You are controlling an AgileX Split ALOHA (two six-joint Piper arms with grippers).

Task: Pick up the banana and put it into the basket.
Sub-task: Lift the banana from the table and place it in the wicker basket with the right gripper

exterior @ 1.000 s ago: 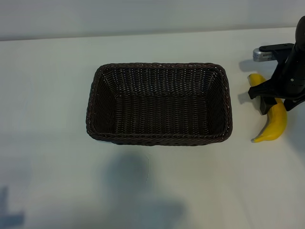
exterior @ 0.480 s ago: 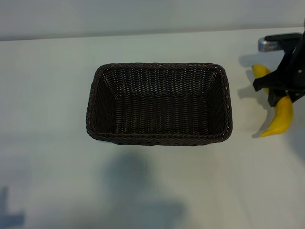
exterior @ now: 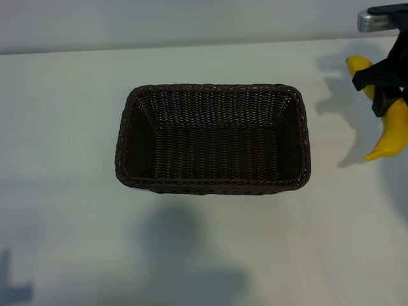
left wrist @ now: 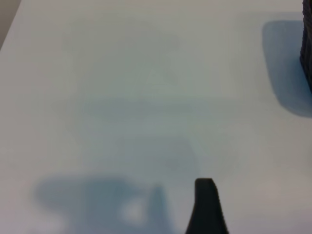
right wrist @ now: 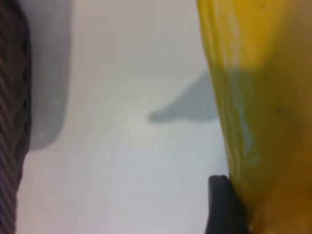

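The yellow banana (exterior: 395, 131) hangs above the table at the far right, its shadow cast on the white surface beside it. My right gripper (exterior: 386, 89) is shut on its middle. In the right wrist view the banana (right wrist: 258, 97) fills one side, with a black finger (right wrist: 223, 204) pressed against the peel. The dark brown woven basket (exterior: 213, 186) stands in the middle of the table, to the left of the banana, with nothing in it. Of my left gripper only one black finger (left wrist: 205, 204) shows, over bare table with nothing against it.
The white table (exterior: 76, 127) surrounds the basket on all sides. A corner of the basket (left wrist: 307, 48) shows at the edge of the left wrist view. The basket wall (right wrist: 9, 126) lies off to the side of the held banana.
My right gripper closed on the banana and lifted it off the table, carrying it toward the back right. The basket has not moved.
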